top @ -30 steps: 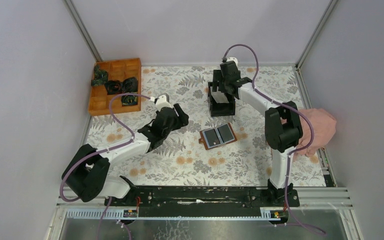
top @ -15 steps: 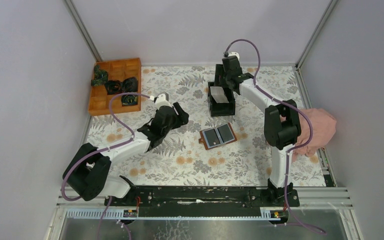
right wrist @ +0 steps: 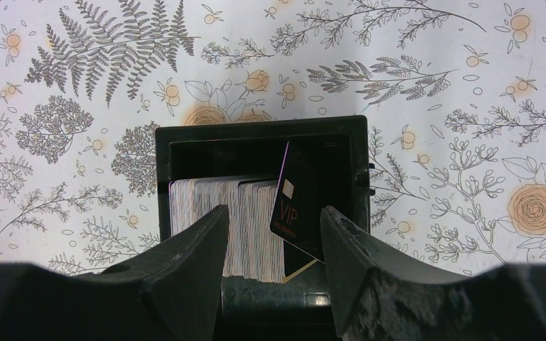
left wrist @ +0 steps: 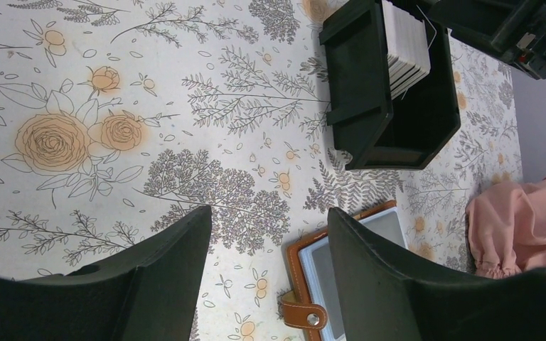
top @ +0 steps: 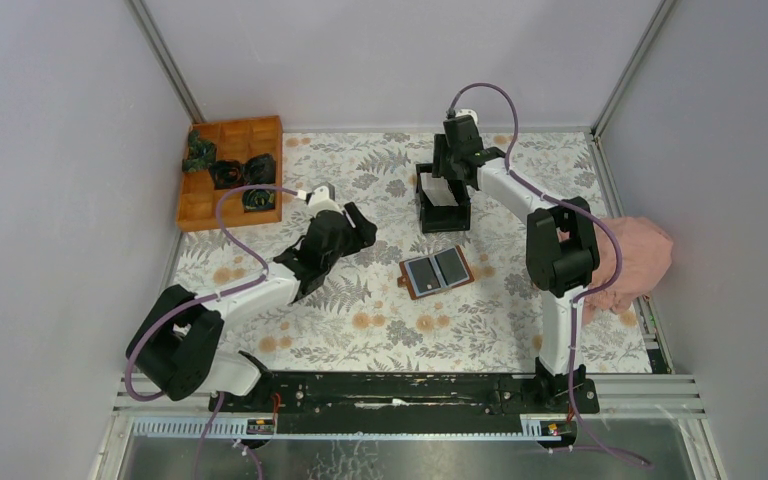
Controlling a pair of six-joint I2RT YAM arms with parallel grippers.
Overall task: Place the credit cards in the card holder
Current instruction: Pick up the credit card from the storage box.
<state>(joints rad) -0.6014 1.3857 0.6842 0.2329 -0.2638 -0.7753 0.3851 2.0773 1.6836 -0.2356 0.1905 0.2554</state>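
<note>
Credit cards (right wrist: 213, 227): a tight pale stack standing on edge inside the black box (top: 443, 205), at the far middle of the floral table (top: 360, 310).
Black card (right wrist: 298, 206): marked VIP, at the right end of the stack, leaning out of line with the rest.
Right gripper (right wrist: 270, 241): above the box, jaws parted and straddling the right part of the stack and the black card; whether the pads touch any card cannot be told.
Card holder (top: 437, 270): lying open and flat, its two grey pocket panels up, nearer than the box and between the two arms.
Left gripper (left wrist: 266, 263): jaws wide apart, nothing between them, low over the table just left of the card holder.
Wooden tray (top: 200, 205): far left corner, dark items in some compartments.
Pink cloth (top: 640, 255): at the right edge.
</note>
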